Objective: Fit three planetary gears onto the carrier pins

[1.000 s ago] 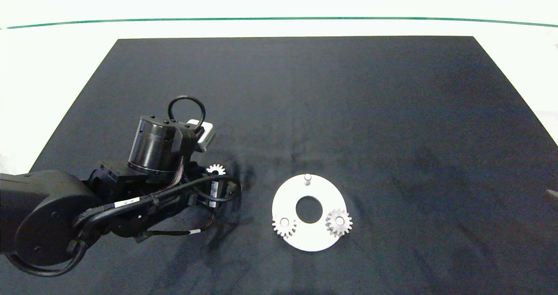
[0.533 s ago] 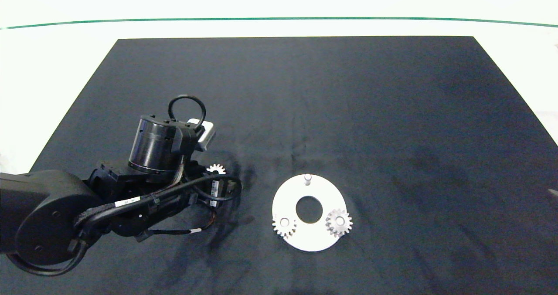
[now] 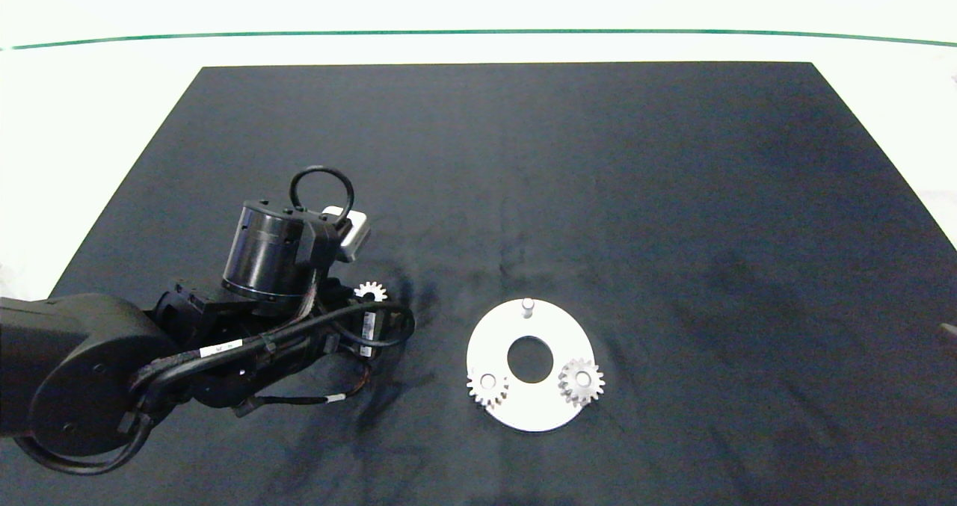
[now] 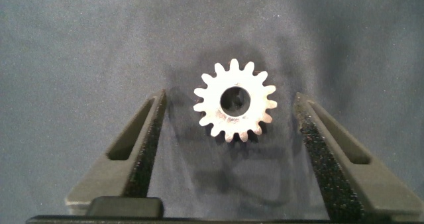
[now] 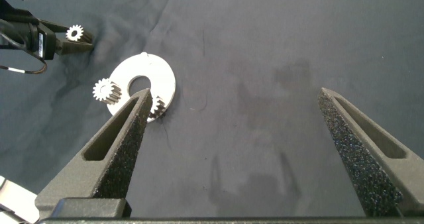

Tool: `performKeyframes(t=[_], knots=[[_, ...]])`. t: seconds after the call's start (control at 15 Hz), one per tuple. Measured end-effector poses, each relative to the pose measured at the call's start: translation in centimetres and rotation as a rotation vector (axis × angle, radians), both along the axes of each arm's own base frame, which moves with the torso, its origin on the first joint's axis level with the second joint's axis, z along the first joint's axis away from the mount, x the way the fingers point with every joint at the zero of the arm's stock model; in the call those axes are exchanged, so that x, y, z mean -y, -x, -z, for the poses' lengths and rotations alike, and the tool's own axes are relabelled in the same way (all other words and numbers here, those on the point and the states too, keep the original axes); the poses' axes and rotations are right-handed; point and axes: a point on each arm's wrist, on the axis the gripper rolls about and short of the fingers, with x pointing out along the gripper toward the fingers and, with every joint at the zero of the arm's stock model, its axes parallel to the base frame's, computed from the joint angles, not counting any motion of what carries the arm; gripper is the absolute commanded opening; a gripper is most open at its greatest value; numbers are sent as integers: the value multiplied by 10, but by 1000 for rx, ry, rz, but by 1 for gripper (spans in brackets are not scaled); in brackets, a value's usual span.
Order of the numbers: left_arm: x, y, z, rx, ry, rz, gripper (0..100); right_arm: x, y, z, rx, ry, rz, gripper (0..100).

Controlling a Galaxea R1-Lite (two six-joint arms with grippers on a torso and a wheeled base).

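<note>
Your left gripper [image 4: 228,121] sits low over the dark, faintly creased cloth mat [image 3: 673,192], its two wedge-shaped fingers [image 4: 136,148] spread wide with rough foam-like pads facing inward. Between them lies the loose gear [image 4: 234,109] — a small silvery metal wheel with blunt teeth and a round centre hole, lying flat on the mat, apart from both pads. From above you see only part of this gear [image 3: 370,291]; the arm's dark round wrist and looped cables cover the fingers.

To the right of it rests the flat white disc [image 3: 531,412], round with a large central hole. Two more gears, one [image 3: 487,387] on its near left and one [image 3: 581,381] on its near right, sit on it. The far pin [image 3: 527,306], a short pale peg, stands bare.

Your right gripper [image 5: 238,151] hangs spread wide and holding nothing, well away from the disc — the head view does not show it.
</note>
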Motion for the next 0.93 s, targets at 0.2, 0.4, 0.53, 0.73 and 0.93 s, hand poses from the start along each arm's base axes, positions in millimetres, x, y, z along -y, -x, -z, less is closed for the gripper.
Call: performKeyframes(t=[0.2,0.4,0.53,0.73,0.93], knots=[[0,0,0,0,0,1,67,0,0,0,0,-1,0,100],[1,0,1,-4,-3,2,61,0,0,0,1,-1,0,100],[1,0,2,-7,-4,2,56,0,0,0,1,0,0,100],[1,0,3,-10,-7,3,50,0,0,0,1,0,-1,100],[1,-1,4,-13,-8,3,44,0,0,0,1,-1,0,100]])
